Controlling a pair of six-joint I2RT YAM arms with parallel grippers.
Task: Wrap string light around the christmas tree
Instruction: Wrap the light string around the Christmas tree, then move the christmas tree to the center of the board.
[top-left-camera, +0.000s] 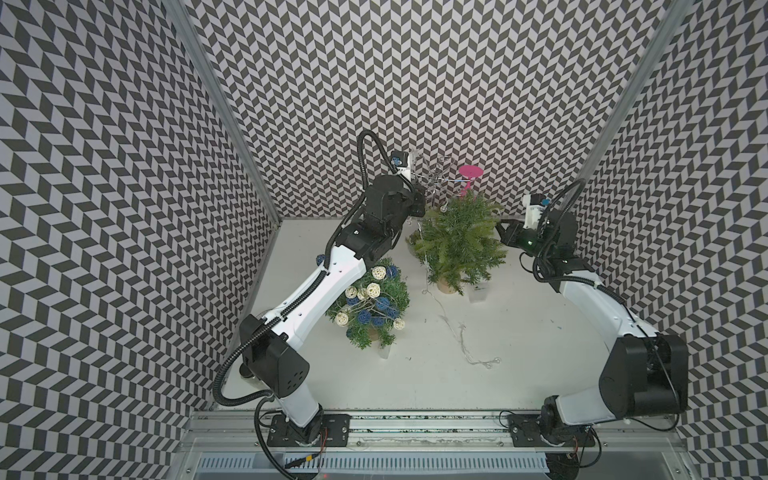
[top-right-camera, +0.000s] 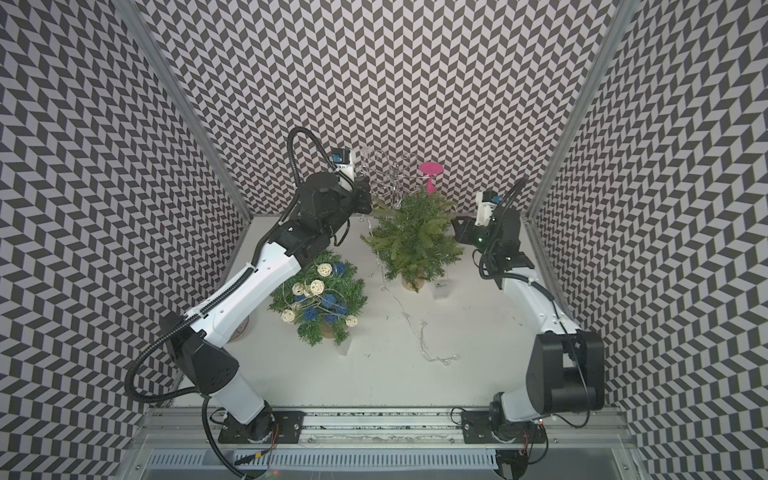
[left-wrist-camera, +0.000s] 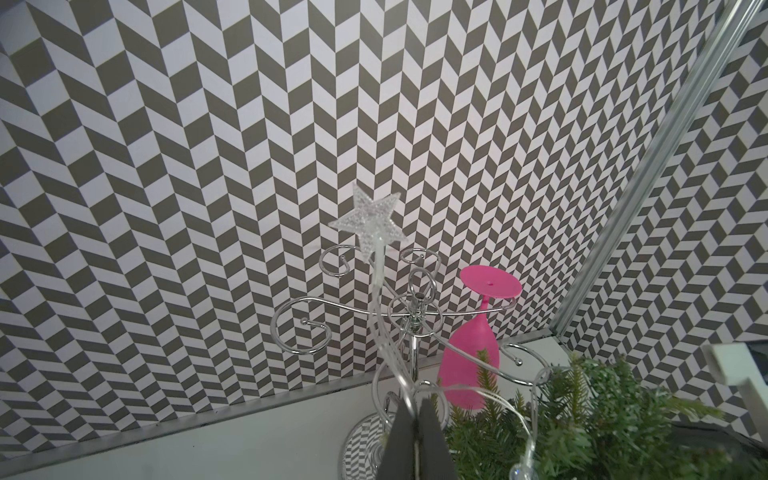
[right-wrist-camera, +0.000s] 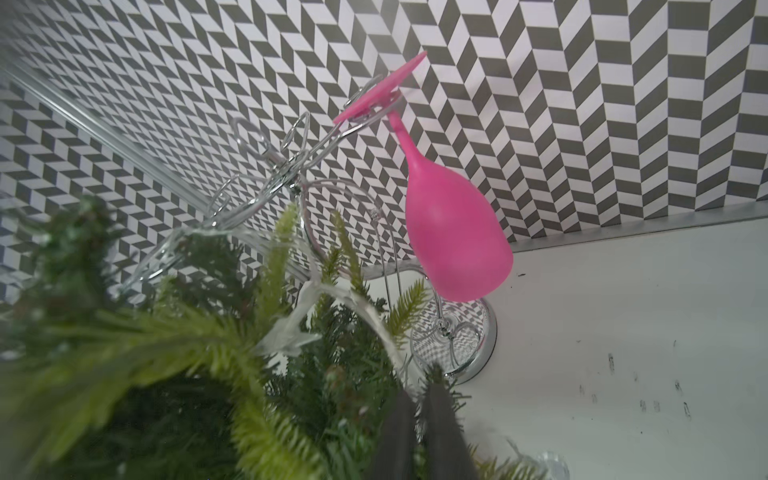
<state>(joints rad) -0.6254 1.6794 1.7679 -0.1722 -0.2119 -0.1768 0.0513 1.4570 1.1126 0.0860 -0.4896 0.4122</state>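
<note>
**Star end held high beside the tree**

Black-and-white chevron walls close in a white worktop, and we take the bare christmas tree standing on it as our marker. Behind the tree, a chrome glass rack carries one pink glass hanging upside down. In front of the tree and to its left stands a second tree, hung with blue and cream wicker balls.

The left gripper sits just behind the tree's top, on its left side and well above the worktop. In the left wrist view we see its jaws pressed together on the string light, whose clear star stands up above them. In both top views the strand drops along the tree's left flank. It then trails over the worktop in front of the tree and ends in a loose tangle. In the right wrist view, a loop of it lies across the tree's upper branches.

The right gripper is at the tree's right side, its tips in among the outer needles. Its jaws show a narrow gap, and we cannot tell whether any strand lies between them.
</note>
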